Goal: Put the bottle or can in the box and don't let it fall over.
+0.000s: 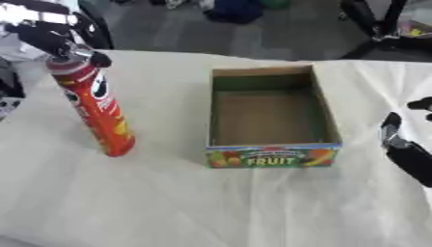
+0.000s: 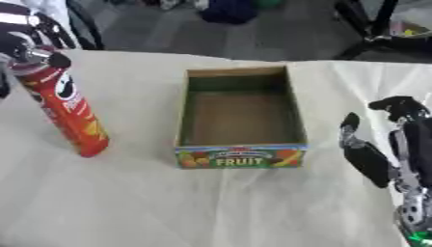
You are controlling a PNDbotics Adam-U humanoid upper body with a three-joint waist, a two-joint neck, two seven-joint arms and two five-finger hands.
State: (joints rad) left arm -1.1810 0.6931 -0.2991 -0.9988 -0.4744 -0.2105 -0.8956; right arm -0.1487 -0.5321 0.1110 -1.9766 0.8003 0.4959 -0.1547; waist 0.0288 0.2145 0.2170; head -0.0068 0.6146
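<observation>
A tall red can point(image 1: 94, 107) of crisps stands to the left of the box, its top leaning to the left. My left hand point(image 1: 52, 39) comes in from the upper left, and its fingers are curled round the can's silver top. I cannot tell whether the can's base rests on the cloth or hangs just above it. The open cardboard box point(image 1: 272, 150), with a coloured FRUIT label on its front wall, sits at the centre and has nothing inside. My right hand point(image 2: 370, 160) rests open at the right edge, fingers up, apart from the box.
A cream cloth point(image 1: 168, 202) covers the table point(image 1: 152, 62), with bare room in front of the box and between can and box. Beyond the far edge is a dark floor with black stands point(image 1: 371, 24) and a blue bundle point(image 1: 232, 9).
</observation>
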